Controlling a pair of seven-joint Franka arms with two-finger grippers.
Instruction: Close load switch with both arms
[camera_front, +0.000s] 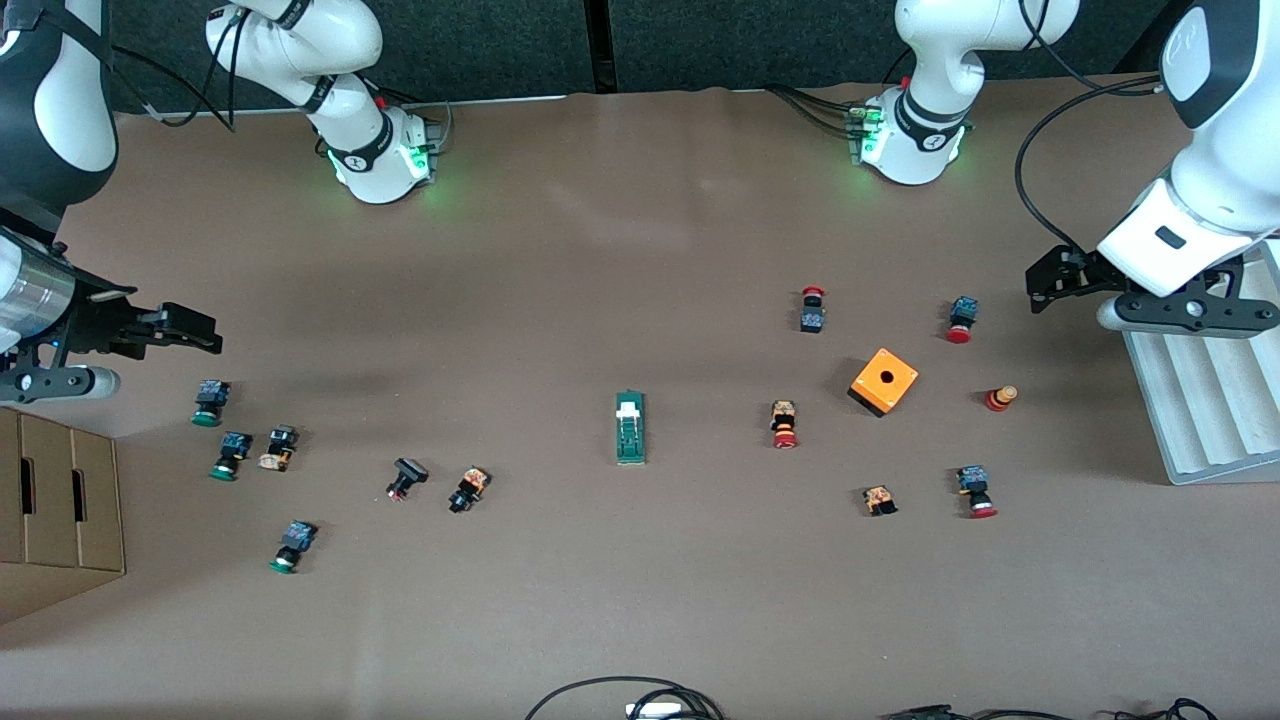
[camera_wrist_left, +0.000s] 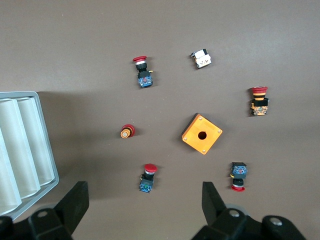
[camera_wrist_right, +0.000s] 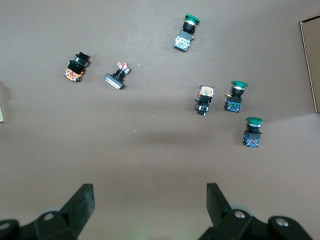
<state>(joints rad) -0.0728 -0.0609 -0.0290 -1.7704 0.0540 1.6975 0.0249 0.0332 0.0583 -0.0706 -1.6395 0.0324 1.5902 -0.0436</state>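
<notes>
Load switch (camera_front: 630, 428) (front view, partly in right wrist view), untouched

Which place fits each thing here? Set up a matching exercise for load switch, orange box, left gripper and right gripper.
Things:
1. load switch
2. orange box
3. left gripper
4. right gripper

Places or states:
A. open, beside the cardboard box
B. mid-table, untouched
C. open, beside the ridged grey tray
D. among red-capped push-buttons

Pairs: 1-B, 2-D, 3-C, 4-A
</notes>
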